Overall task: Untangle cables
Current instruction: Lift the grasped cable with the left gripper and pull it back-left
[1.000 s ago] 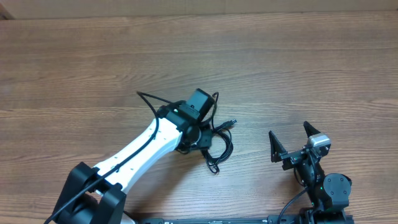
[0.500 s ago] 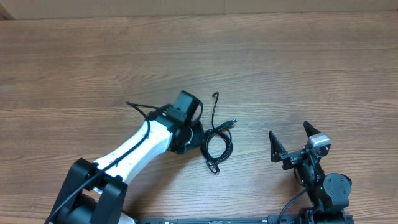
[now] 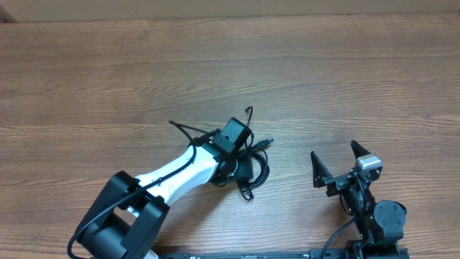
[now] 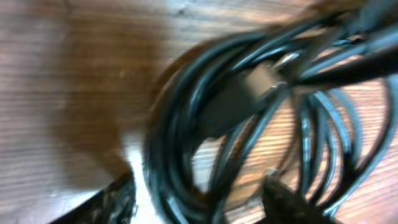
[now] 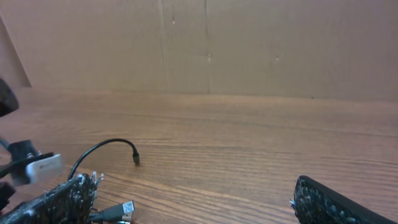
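Observation:
The cables [image 3: 254,171] lie bunched in loose black loops at mid-table, one thin end [image 3: 249,110] curling away and a small plug [image 3: 267,141] sticking out to the right. My left gripper [image 4: 199,200] hangs right over the bunch, hidden under its wrist camera [image 3: 233,134] in the overhead view. In the left wrist view its fingers [image 4: 112,202] stand apart, with several strands of the coil [image 4: 186,137] running between them and a gap beside them. My right gripper [image 3: 338,170] sits open and empty near the front edge, to the right of the cables [image 5: 99,149].
Bare wooden table [image 3: 108,79] stretches on all sides. A brown wall [image 5: 205,43] rises behind the far edge. The left arm's white link [image 3: 176,176] slants in from the front left, and its own thicker black cable [image 3: 183,129] loops beside the wrist.
The left wrist pulled left off the bunch, then swung back right and down over its left side. Its jaws have widened. The right arm has not moved.

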{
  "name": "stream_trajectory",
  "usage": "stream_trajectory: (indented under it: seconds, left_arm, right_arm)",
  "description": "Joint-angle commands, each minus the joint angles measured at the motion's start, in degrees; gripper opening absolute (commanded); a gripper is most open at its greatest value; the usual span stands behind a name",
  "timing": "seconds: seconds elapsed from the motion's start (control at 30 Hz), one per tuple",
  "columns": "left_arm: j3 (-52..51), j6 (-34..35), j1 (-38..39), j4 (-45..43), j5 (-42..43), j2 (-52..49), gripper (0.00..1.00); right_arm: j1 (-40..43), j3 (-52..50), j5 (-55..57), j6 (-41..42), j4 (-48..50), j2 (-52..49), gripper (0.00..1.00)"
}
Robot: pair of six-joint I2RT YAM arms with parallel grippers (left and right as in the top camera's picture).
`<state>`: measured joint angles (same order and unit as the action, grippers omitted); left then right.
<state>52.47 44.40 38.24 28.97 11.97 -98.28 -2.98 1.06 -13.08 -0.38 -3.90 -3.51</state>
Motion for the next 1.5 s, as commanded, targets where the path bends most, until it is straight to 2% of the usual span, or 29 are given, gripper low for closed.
stream_trajectory:
  seconds: [0.0,0.03,0.07,0.17,0.3,0.4,0.57,0.73,1.0,1.3,1.47]
  left_arm:
    - [1.2,-5.2,-1.2,-0.5,5.8,-0.6,0.47]
    - [2.3,-6.4,-1.7,-0.5,6.7,-0.2,0.20]
    - [4.5,-7.9,-2.4,-0.1,7.7,0.8,0.04]
    - [8.4,-8.9,-3.3,2.3,8.1,2.5,0.04]
    - [14.6,-15.6,-4.9,9.5,5.9,4.6,0.04]
    - [20.4,-16.2,-7.1,18.3,1.9,6.2,0.04]
    - [29.9,-16.9,-11.4,27.5,3.3,8.3,0.04]
    - [35.8,-28.5,-14.9,24.9,15.6,11.4,0.04]
    - [35.6,-32.7,-14.2,27.6,15.4,10.5,0.04]
    - [35.6,-32.9,-14.3,32.8,9.0,10.3,0.04]
    - [35.7,-32.9,-14.4,34.0,8.6,10.3,0.04]
  right_arm:
    - [0.1,-0.6,0.2,0.2,0.3,0.0,1.00]
    - [0.1,-0.6,0.2,0.2,0.3,0.0,1.00]
    - [0.1,-0.6,0.1,0.2,0.3,0.0,1.00]
    - [0.1,-0.6,0.2,0.2,0.3,0.0,1.00]
    - [0.1,-0.6,0.2,0.2,0.3,0.0,1.00]
    - [0.1,-0.6,0.2,0.2,0.3,0.0,1.00]
    - [0.1,-0.6,0.1,0.2,0.3,0.0,1.00]
    - [0.1,-0.6,0.2,0.2,0.3,0.0,1.00]
    - [0.1,-0.6,0.1,0.2,0.3,0.0,1.00]
    - [0.1,-0.6,0.2,0.2,0.3,0.0,1.00]
    - [0.1,-0.6,0.2,0.2,0.3,0.0,1.00]
